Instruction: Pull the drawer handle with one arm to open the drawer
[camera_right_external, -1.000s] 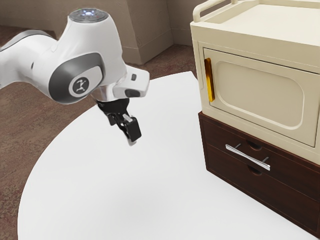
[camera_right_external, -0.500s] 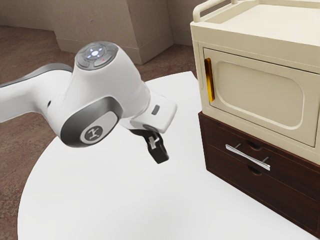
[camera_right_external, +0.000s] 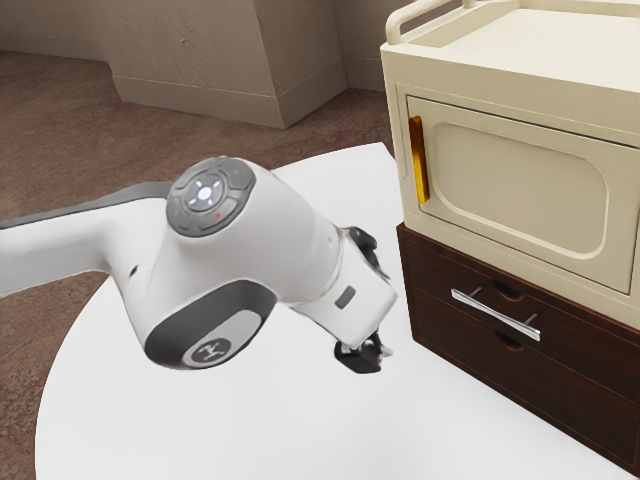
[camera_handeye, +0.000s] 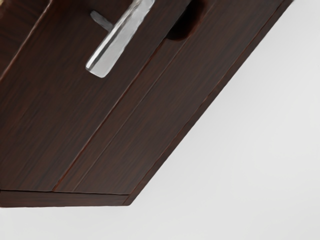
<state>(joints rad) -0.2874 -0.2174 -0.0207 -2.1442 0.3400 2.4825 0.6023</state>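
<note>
Silver-coloured metal makes up the drawer handle (camera_right_external: 496, 315), a slim bar on two short posts across the front of the upper drawer (camera_right_external: 578, 338) in a dark wooden cabinet (camera_right_external: 440, 325). That drawer is shut, its front lying level with the surrounding wood. The black gripper (camera_right_external: 365, 356) is over the white table (camera_right_external: 250, 430), apart from the handle, which lies beyond it toward the exterior view's right. A clear space separates the two; they are not touching. Whether the gripper stands wide or narrow, I cannot tell. The white arm (camera_right_external: 235, 270) reaches in from the exterior view's left, its end near the cabinet's closer corner. In the wrist view, one end of the handle and one post stand out from the drawer front, with a rounded dark cutout (camera_handeye: 187, 22) nearby and the pale tabletop beyond the cabinet's bottom edge. The lower drawer (camera_right_external: 470, 347) is also shut, directly beneath the one bearing the handle. Above both drawers is a cream cupboard (camera_right_external: 520, 190), its door closed, with an upright yellow handle (camera_right_external: 419, 160) near one edge.
</note>
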